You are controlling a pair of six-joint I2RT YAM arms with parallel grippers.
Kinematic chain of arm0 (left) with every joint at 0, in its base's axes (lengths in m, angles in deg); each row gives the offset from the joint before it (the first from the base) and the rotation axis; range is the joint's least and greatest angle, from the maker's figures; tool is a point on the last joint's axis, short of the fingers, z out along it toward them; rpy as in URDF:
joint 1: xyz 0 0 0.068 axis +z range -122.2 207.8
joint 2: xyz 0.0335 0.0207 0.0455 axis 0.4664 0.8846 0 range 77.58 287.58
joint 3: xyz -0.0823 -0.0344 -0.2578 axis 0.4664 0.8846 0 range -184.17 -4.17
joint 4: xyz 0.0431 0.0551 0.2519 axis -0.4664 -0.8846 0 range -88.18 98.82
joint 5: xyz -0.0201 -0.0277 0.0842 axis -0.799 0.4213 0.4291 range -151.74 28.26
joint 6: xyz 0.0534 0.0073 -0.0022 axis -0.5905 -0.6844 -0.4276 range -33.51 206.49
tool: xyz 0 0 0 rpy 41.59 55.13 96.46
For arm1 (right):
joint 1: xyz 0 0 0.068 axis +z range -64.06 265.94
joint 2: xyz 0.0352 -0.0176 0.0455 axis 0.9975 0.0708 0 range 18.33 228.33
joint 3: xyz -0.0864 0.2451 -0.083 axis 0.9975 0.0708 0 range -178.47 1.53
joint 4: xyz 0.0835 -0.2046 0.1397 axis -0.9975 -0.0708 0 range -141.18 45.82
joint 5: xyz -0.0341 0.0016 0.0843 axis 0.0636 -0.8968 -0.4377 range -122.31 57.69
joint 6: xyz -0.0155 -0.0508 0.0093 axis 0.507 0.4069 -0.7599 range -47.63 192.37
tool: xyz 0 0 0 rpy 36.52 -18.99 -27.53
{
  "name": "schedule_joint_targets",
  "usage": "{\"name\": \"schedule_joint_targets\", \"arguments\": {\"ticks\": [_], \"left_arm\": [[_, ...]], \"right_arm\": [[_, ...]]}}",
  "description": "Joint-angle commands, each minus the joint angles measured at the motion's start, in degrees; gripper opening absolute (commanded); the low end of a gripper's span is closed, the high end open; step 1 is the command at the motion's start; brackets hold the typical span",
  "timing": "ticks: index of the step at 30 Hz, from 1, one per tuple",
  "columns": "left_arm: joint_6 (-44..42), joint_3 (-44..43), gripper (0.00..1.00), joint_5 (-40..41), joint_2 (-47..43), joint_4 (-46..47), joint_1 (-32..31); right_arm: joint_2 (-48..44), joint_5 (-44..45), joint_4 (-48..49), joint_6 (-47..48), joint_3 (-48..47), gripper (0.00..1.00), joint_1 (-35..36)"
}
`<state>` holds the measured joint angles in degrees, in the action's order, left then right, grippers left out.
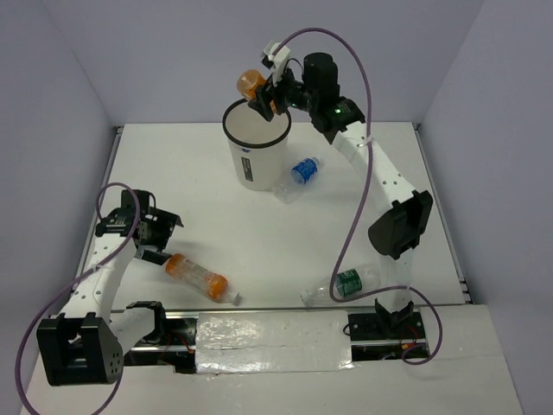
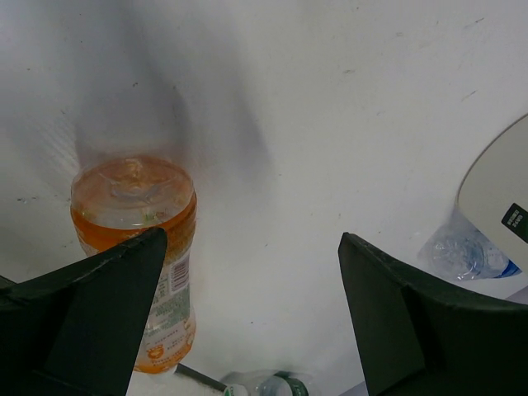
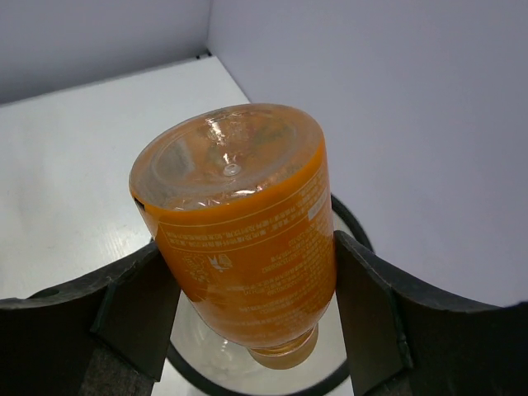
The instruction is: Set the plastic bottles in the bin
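My right gripper [image 1: 264,93] is shut on the stubby orange bottle [image 1: 251,83] and holds it neck down over the far rim of the white bin [image 1: 257,156]. In the right wrist view the bottle [image 3: 239,231] hangs between the fingers above the bin's black rim [image 3: 353,224]. My left gripper [image 1: 155,239] is open above the table beside the longer orange bottle [image 1: 197,277]. In the left wrist view that bottle [image 2: 136,206] lies by the left finger [image 2: 91,313]. One blue-labelled bottle [image 1: 302,171] lies right of the bin. The green-labelled bottle [image 1: 346,284] lies near the right arm's base.
Grey walls close the table on three sides. A foil-covered strip [image 1: 276,341] runs along the near edge between the arm bases. The left wrist view shows the bin's side [image 2: 495,177], the blue-labelled bottle [image 2: 464,252] and the green-labelled bottle [image 2: 280,386].
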<state>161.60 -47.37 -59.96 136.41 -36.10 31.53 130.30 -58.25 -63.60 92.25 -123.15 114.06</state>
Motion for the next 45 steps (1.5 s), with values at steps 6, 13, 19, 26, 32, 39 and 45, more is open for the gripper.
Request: {"name": "schedule_joint_targets", "arguments": {"ticks": [6,13,19,26,32,39,45], "left_arm": [[-3.21,-5.31,0.99,-0.38,4.01,-7.71,-0.47],[-4.53,-4.71,0.99,-1.16,4.45,-12.2,-1.97],[-4.27,-2.33,1.0,-3.71,7.52,-10.01,-4.59],[-5.59,-2.76,0.99,-5.03,12.98,-7.1,-7.33],[-7.96,-3.38,0.99,-4.42,18.16,-7.02,-7.59],[-10.68,-5.48,0.96,-4.86,25.1,-5.08,-7.95],[-12.44,-8.48,0.87,-4.07,26.69,-4.38,-8.03]], "right_arm": [[6.07,1.59,3.43,-7.04,-2.4,1.0,-0.43],[2.22,-8.41,2.2,-7.67,-0.3,1.0,-2.71],[-3.22,-25.9,-5.18,-3.19,7.16,1.0,-3.51],[-10.01,-26.71,-10.98,2.62,21.48,1.0,-2.81],[-12.38,-27.15,-12.57,4.12,25.63,1.0,-2.72],[-13.87,-27.24,-13.89,4.82,27.03,1.0,-2.89],[-14.84,-27.15,-14.51,4.91,28.62,1.0,-3.77]]}}
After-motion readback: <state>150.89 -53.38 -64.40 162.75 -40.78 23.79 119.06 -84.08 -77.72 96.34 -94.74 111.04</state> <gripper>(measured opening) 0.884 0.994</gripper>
